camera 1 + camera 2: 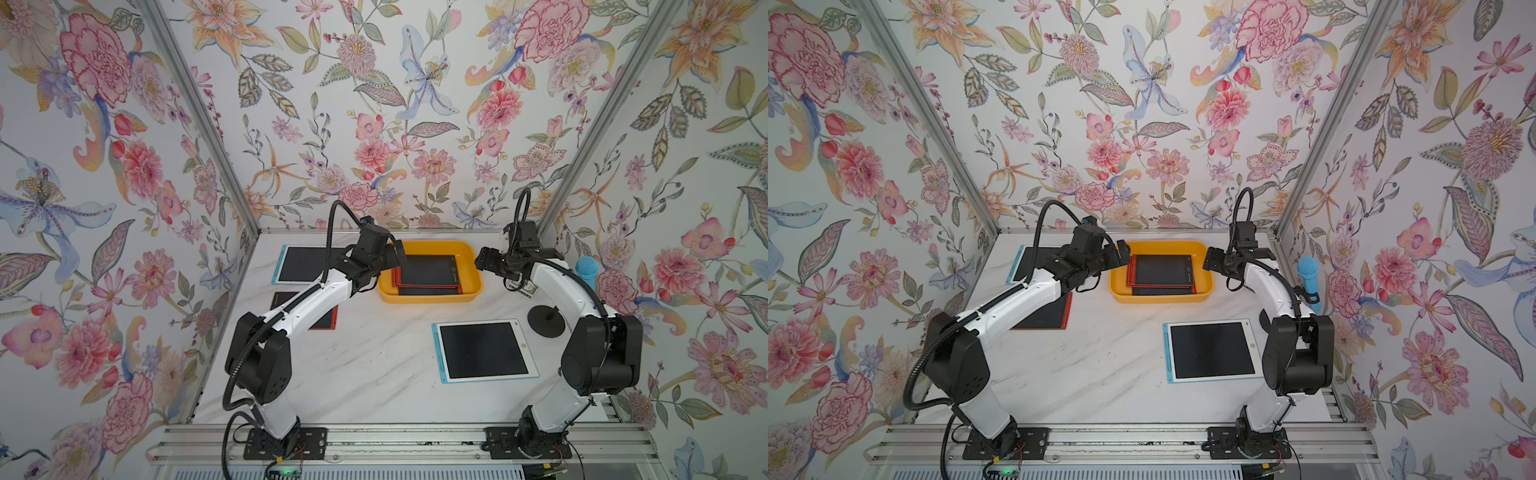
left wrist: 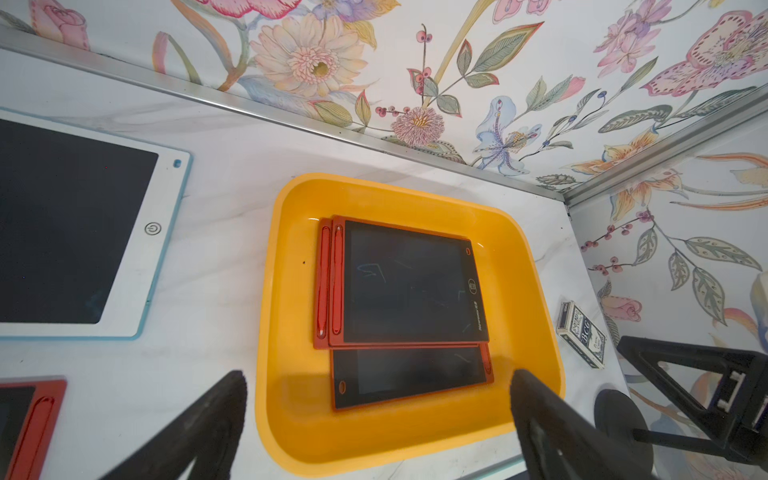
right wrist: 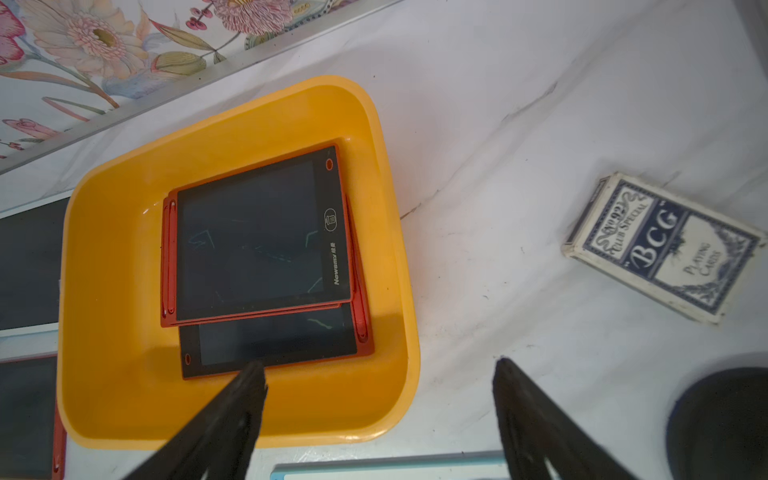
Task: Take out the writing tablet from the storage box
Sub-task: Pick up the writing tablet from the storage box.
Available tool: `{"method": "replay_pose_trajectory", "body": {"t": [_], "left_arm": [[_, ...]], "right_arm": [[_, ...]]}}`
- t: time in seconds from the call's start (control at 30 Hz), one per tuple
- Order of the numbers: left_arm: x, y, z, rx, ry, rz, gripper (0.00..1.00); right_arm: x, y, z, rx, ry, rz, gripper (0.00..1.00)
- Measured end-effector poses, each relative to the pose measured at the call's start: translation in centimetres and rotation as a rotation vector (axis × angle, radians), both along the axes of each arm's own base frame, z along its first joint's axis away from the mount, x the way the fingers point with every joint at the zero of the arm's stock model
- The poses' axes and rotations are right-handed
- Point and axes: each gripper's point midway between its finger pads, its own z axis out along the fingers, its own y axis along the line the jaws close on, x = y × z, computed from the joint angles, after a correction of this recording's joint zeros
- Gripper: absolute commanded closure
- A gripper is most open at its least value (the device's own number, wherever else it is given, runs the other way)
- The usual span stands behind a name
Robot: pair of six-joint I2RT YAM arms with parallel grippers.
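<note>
The storage box [image 1: 432,299] [image 1: 1160,298] is a yellow-orange tub at the back middle of the table. A stack of red-framed writing tablets lies in it, dark screens up. The top writing tablet [image 1: 428,270] [image 2: 409,282] [image 3: 253,237] partly covers a lower one [image 2: 407,376] [image 3: 274,340]. My left gripper [image 1: 395,254] [image 2: 378,374] hovers open at the box's left rim, holding nothing. My right gripper [image 1: 484,257] [image 3: 379,363] is just off the box's right rim. It is open, with nothing between its fingers.
A white tablet with a blue edge [image 1: 484,351] lies front right, and another [image 1: 301,264] lies back left. A red tablet [image 1: 1046,316] sits partly under the left arm. A card deck [image 3: 665,249], a black round base [image 1: 545,320] and a blue microphone [image 1: 1308,274] stand right of the box.
</note>
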Motion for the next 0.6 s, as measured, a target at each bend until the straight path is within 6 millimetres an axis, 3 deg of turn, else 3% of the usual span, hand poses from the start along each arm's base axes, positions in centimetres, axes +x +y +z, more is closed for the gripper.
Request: {"method": "replay_pose_trajectory", "body": {"t": [0.17,0.4,0.6], "left_arm": [[2.1,-2.3,-1.8,0.033,0.020,-0.025,0.00],[3.2,-4.2,-5.7,0.044,0.084,-0.076,0.00],[3.0,-5.2,-8.5,0.041,0.139,-0.117,0.00]], "right_arm": [[0.8,0.2,-3.4,-0.025,0.049,0.038,0.24],[1.8,-0.3,-6.7,-0.068,0.085,0.042,0.32],[2.3,-0.4,-8.8,-0.087,0.107,0.050,0.51]]}}
